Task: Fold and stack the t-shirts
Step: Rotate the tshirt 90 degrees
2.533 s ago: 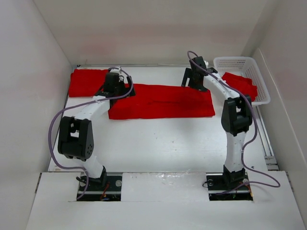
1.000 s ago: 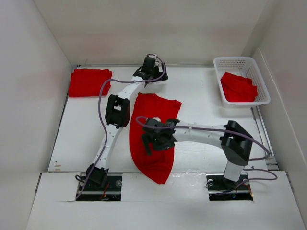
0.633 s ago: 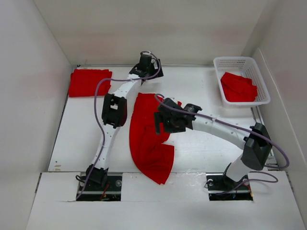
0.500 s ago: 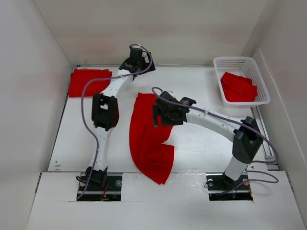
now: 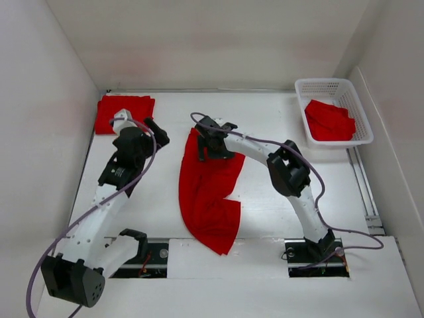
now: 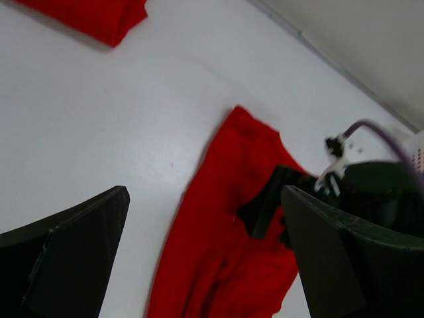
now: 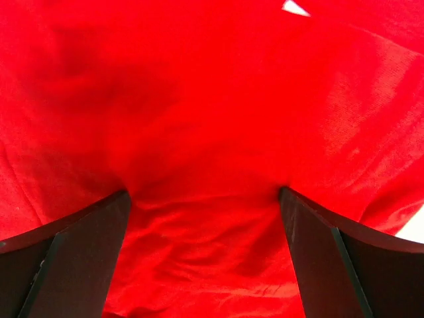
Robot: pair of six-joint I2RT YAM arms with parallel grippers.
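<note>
- At the far left corner of the table (image 5: 278,199), a folded t-shirt (image 5: 124,112) is lying flat as a neat red rectangle; its corner is also showing at the top of the left wrist view (image 6: 93,16).
- Just to the right of it, the left pincer (image 5: 156,132) is hovering over bare table with its fingers (image 6: 73,252) standing wide apart and gripping nothing (only white table, red cloth and part of the right pincer are showing between them).
- Near the middle, a second t-shirt (image 5: 209,192) is lying as a long, loosely creased strip running from far to near, with its near end reaching onto the white board at the front.
- At the far end of that strip, the right pincer (image 5: 207,147) is pressing down on the cloth, its fingers (image 7: 66,258) spread apart and red fabric (image 7: 199,99) puckering at each tip and filling the gap between them.
- At the far right, a white mesh basket (image 5: 329,82) is sitting at the table's edge, holding a third, crumpled t-shirt (image 5: 329,120).
</note>
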